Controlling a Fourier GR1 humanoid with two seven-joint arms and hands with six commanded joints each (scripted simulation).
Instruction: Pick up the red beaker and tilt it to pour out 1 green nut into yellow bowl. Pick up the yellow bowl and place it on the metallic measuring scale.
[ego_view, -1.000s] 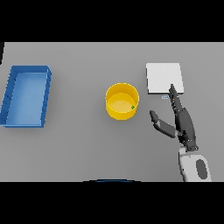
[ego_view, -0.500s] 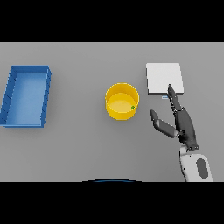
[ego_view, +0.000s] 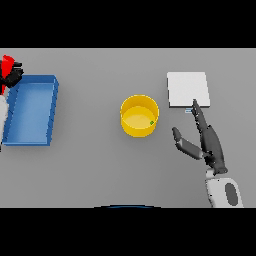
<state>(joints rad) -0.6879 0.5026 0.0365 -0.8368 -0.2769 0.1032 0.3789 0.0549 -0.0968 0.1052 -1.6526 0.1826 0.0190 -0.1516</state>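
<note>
Right hand (ego_view: 207, 142): fingers straight, empty, at four o'clock of yellow bowl (ego_view: 139, 116); a careless grasp risks spilling the green nut (ego_view: 152, 122).

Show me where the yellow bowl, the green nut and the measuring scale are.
yellow bowl (ego_view: 131, 131): head view, front of its rim.
green nut (ego_view: 152, 122): head view, whole nut, inside the bowl at its right side.
measuring scale (ego_view: 187, 88): head view, middle of its flat plate.

- Right hand (ego_view: 210, 145): low right, fingers straight, pointing up-view, thumb splayed left.
- Left hand (ego_view: 12, 76): far left edge, mostly cut off, fingers curled on something red.
</note>
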